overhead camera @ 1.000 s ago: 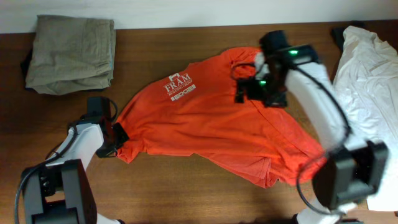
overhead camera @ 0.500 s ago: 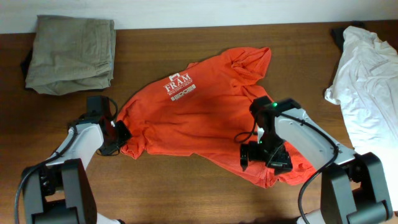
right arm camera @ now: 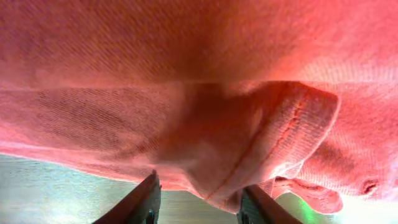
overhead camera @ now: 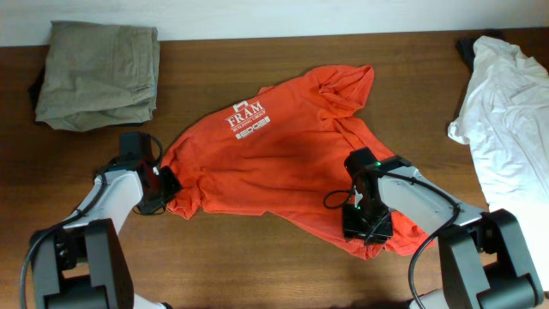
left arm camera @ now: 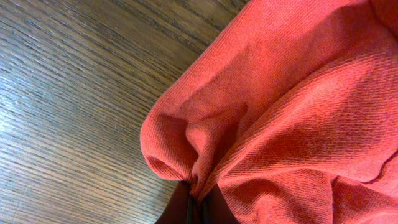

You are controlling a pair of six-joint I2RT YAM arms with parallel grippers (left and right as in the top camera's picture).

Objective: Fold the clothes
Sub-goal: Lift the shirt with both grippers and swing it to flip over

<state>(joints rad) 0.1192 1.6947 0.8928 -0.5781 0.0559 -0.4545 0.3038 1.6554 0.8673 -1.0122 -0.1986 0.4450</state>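
Observation:
The clothes are a red-orange T-shirt lying spread and rumpled on the wooden table, white lettering facing up. My left gripper is at the shirt's left edge, shut on a bunched fold of the fabric; in the left wrist view its dark fingertips meet at the bottom of the frame. My right gripper is low over the shirt's lower right hem. In the right wrist view its fingers stand apart, and a hemmed fold of the shirt hangs down between them, unpinched.
A folded olive-green garment lies at the back left. A crumpled white cloth covers the right edge, with a dark item behind it. Bare wood table runs along the front.
My right arm swung from the shirt's upper right corner down to its lower right hem, and its jaws have narrowed around a fold. The left gripper kept its hold and place.

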